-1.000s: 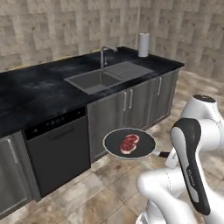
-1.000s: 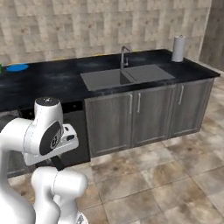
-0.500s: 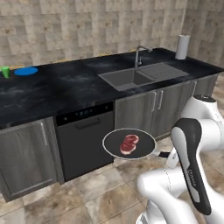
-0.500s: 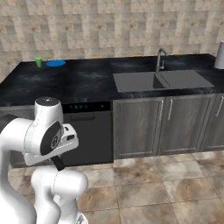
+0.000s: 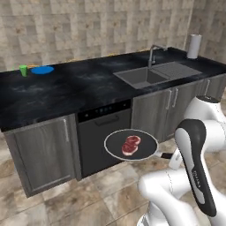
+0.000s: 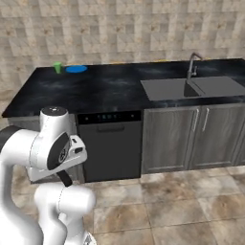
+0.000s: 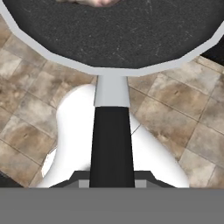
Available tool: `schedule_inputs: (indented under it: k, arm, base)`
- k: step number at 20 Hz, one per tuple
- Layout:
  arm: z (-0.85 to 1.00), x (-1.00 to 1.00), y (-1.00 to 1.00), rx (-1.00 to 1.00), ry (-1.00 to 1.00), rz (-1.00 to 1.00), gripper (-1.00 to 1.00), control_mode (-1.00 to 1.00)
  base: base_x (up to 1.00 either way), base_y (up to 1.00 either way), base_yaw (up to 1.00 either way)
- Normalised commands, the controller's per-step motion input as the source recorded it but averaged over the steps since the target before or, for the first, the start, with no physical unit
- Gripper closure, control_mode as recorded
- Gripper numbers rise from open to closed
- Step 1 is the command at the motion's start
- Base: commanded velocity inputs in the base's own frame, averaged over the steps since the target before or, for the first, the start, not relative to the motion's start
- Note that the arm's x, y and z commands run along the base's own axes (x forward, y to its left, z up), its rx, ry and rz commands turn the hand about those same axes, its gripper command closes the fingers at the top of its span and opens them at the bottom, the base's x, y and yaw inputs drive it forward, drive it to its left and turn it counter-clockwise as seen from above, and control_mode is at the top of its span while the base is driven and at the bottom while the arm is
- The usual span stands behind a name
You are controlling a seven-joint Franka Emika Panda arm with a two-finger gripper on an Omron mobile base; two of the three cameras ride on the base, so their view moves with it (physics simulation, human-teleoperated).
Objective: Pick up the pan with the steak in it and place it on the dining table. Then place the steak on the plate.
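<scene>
Your arm carries the pan [image 5: 131, 145] level in mid-air, above the brown tiled floor [image 5: 66, 198] and in front of a dark dishwasher [image 5: 103, 132] set under the counter. The steak [image 5: 131, 145] lies flat near the middle of the pan, red with pale marbling. In the hand view, the pan's straight black handle [image 7: 112, 144] runs from the bottom centre up to the pale rim, and your gripper [image 7: 112, 183] is clamped on the handle's near end, jaws pressed against its sides.

Behind the pan runs the long black countertop [image 5: 79, 88] with white veining, on dark grey cabinets. The blue plate [image 5: 43, 69] sits at the far left of this top, near the wall, with a small green cup [image 5: 23, 70] just beside it. To the right are a sink [image 5: 143, 76] with a tall faucet [image 5: 152, 50], and a white paper towel roll [image 5: 193, 46] at the far right end.
</scene>
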Motion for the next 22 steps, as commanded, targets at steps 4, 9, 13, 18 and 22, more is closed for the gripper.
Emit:
schedule_inputs:
  k: [4,9,13,18,22]
  arm:
    - [0.0,0.0,0.0,0.0,0.0,0.0,1.0,1.0]
    - [0.0,0.0,0.0,0.0,0.0,0.0,1.0,1.0]
    - [0.0,0.0,0.0,0.0,0.0,0.0,1.0,1.0]
    - [0.0,0.0,0.0,0.0,0.0,0.0,1.0,1.0]
    - [0.0,0.0,0.0,0.0,0.0,0.0,1.0,1.0]
  base:
    - [0.01,1.0,0.0]
    - [0.0,1.0,0.0]
    - [0.0,1.0,0.0]
    - [0.0,1.0,0.0]
    - [0.0,1.0,0.0]
